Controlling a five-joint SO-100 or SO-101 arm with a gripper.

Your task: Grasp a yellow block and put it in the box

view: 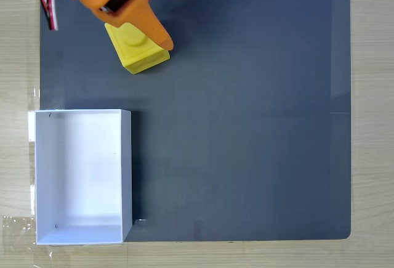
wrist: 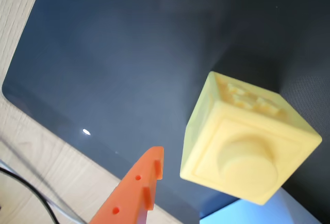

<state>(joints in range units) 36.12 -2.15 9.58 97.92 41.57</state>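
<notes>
Orange plastic claw [view: 161, 41] hovers over the smooth yellow block [view: 136, 51], we note, round stud showing. White thin-walled box [view: 126, 175] sits left on a dark matte mat [view: 246, 126] over pale wood [view: 372, 126].

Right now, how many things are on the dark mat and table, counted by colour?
Yellow: 1, the yellow block, under the orange gripper.
White: 1, the box, open-topped, with nothing in it.
Total: 2.
</notes>
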